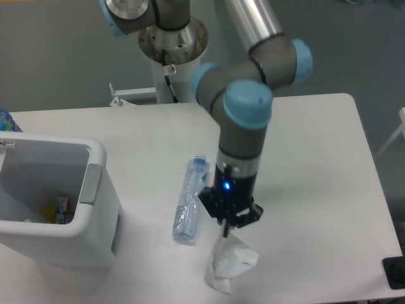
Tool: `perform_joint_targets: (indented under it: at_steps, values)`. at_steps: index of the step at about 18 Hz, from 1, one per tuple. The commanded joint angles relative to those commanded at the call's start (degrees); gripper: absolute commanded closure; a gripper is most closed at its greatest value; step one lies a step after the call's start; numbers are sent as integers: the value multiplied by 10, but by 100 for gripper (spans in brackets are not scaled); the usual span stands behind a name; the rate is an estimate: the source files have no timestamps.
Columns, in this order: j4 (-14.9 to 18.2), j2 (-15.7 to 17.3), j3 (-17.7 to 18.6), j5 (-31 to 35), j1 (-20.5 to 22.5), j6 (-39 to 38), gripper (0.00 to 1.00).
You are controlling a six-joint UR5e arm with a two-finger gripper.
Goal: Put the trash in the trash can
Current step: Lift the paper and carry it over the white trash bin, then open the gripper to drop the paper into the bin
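A crushed clear plastic bottle (190, 199) with a blue cap lies flat on the white table, left of my gripper. The crumpled white paper slip (228, 264) hangs from my gripper (226, 229), which is shut on its top corner and holds it off the table near the front edge. The trash can (95, 190), a large white bin with a grey side panel, stands at the front left, well to the left of the gripper. Some coloured items lie inside it.
The arm's base column (172, 57) rises at the back of the table. A dark object (395, 272) sits at the front right corner. A blue item (6, 120) pokes in at the left edge.
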State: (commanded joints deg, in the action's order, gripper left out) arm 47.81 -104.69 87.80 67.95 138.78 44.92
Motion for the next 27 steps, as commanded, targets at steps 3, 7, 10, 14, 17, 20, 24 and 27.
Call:
perform_joint_targets:
  at_steps: [3,7,10,14,17,20,24,27]
  values:
    - [0,45,4,-4,-32,-26,100]
    - [0,88,13,-2,-86,-59,100]
    - [1,113,29,1,-129,-63,100]
    - [1,131,62,2,-174,-63,99]
    - [0,130,72,1,-198,-63,47]
    - [-2,132,77,1,-200,-59,4]
    - [-1,128,60,-1,-193,-63,0]
    - [-1,127,54,-4,-136,-79,0]
